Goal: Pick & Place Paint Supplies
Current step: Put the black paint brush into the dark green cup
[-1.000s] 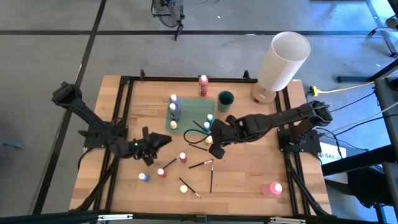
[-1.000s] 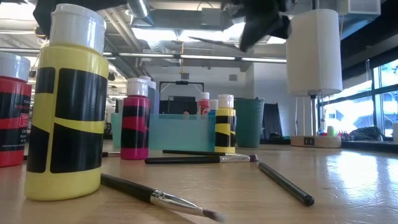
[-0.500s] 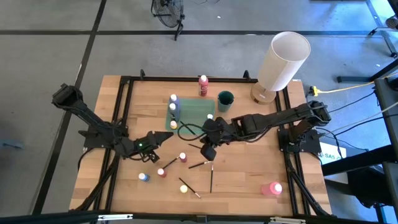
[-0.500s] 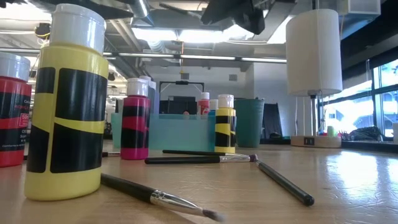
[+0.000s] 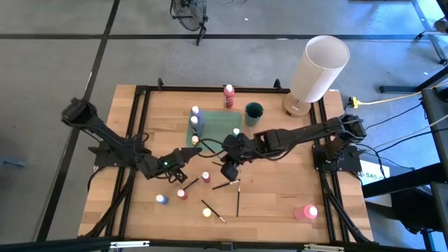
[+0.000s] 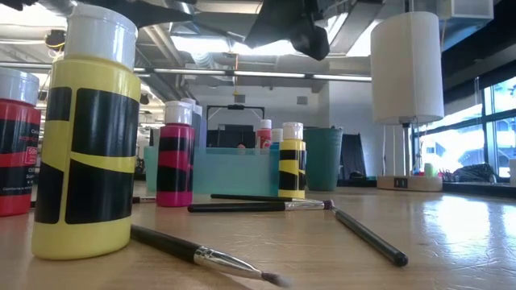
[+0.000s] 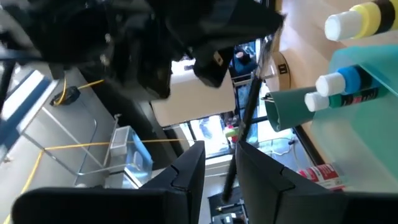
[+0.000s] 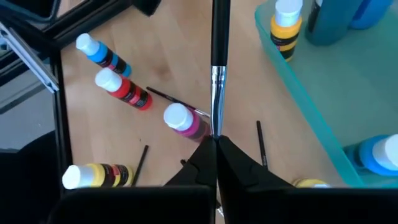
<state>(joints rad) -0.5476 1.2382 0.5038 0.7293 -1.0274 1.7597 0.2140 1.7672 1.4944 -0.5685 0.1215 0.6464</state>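
A thin dark-handled brush (image 8: pixel 217 37) hangs in the air over the table's middle, between my two grippers. My right gripper (image 8: pixel 216 140) is shut on its bristle end; in the high view it (image 5: pixel 227 166) is just in front of the teal tray (image 5: pixel 222 124). My left gripper (image 7: pixel 221 165) is open and level. It faces the right one from the table's left side (image 5: pixel 186 155). The brush's handle (image 7: pixel 249 106) runs in between the left gripper's fingers, in a gap wider than the handle. I cannot tell whether it touches them. My right gripper pinches the brush's bristle tip (image 8: pixel 216 121), below the silver ferrule, between its two fingertips. The fingers slant down toward the table's left. The brush sticks out at a steep angle to them. It is lifted clear of the table.
Small white-capped bottles stand below the grippers: pink (image 5: pixel 206 176), red (image 5: pixel 181 194), blue (image 5: pixel 162 199) and yellow (image 5: pixel 206 211). Loose brushes (image 5: pixel 238 201) lie beside them. More bottles stand in the tray. Behind it are a teal cup (image 5: pixel 253 110) and a tall red bottle (image 5: pixel 229 96). A big white cylinder (image 5: pixel 318 66) stands far right.
My right gripper has carried the brush toward the table's left and tipped further down. My left gripper has moved toward the right gripper and rolled about its own line. The two have drawn closer together.
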